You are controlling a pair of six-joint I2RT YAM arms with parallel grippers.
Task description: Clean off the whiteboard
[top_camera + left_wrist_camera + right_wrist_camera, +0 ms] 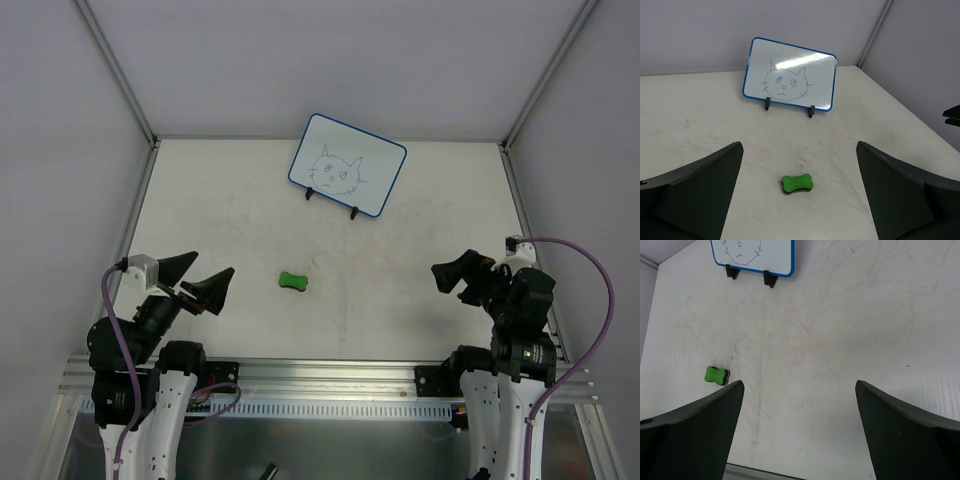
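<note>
1. The whiteboard stands propped on two little black feet in the upper middle of the top view, near the far edge of the table and turned a little askew to it.
2. It is white with a thin blue rim and rounded corners. The only marks on it are thin lines forming a cat's face: two pointed ears, eyes, a nose, a down-turned mouth and whiskers.
3. A small green bone-shaped eraser lies flat on the table near the centre of the top view, below the board and well apart from it. In the left wrist view a dark layer shows under its green top.
4. The left gripper sits at the lower left of the top view. Its fingers are spread wide with nothing between them, and the eraser shows in the gap in its own camera, low in the frame.
5. The right gripper sits at the lower right, also released and holding nothing. In its wrist view the eraser is at the left edge and the board at the top left, partly cut off.
6. The tabletop is pale and carries faint grey scuffs.
</note>
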